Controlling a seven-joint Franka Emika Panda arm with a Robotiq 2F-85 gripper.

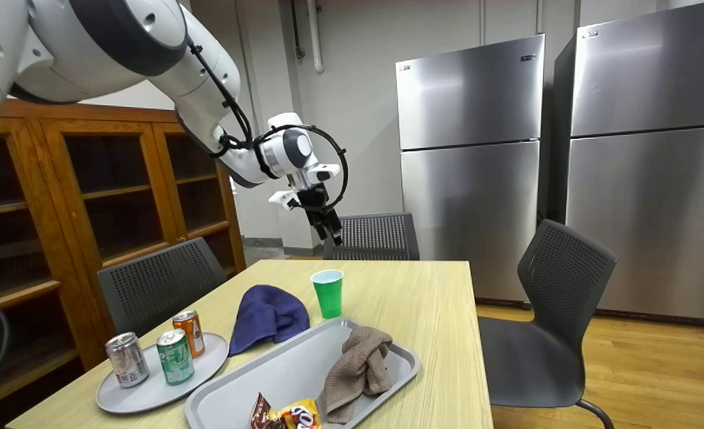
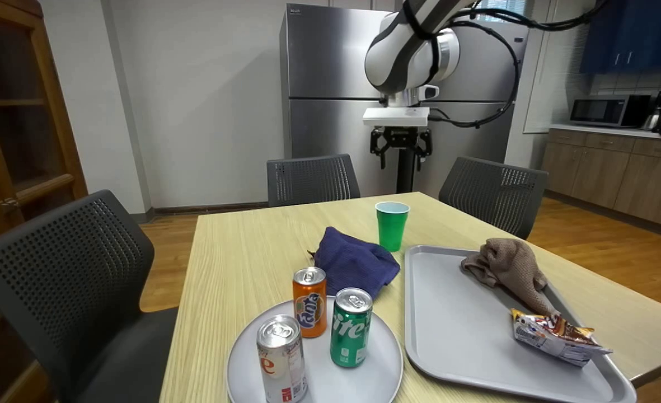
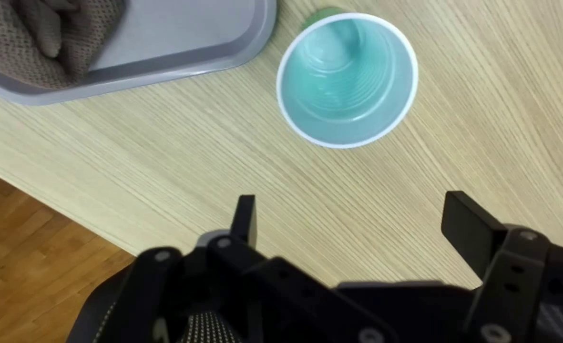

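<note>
One green plastic cup [image 3: 348, 81] is the thing nearest to the gripper [image 3: 350, 209]; it stands upright on the table [image 3: 205, 152], just beside the corner of the grey tray [image 3: 176, 69] but apart from it, and close to the navy blue cloth [image 2: 358, 263]. For good work near this cup, I would judge, the gripper should be centred above it before any lowering, because in the wrist view the cup lies ahead of the fingers, not between them. A slow and straight descent seems wise, with attention to the finger on the tray side, so that it touches neither the tray nor the rim of the cup. The wall looks thin, so probably only a light pressure is suitable, and a cup that appears empty may tip easily. As for the gripper, its two fingers stand wide apart, with nothing held and nothing touched; both exterior views show it raised well above table height. The gap seems larger than the cup's mouth, although perspective makes this comparison not fully certain.
</note>
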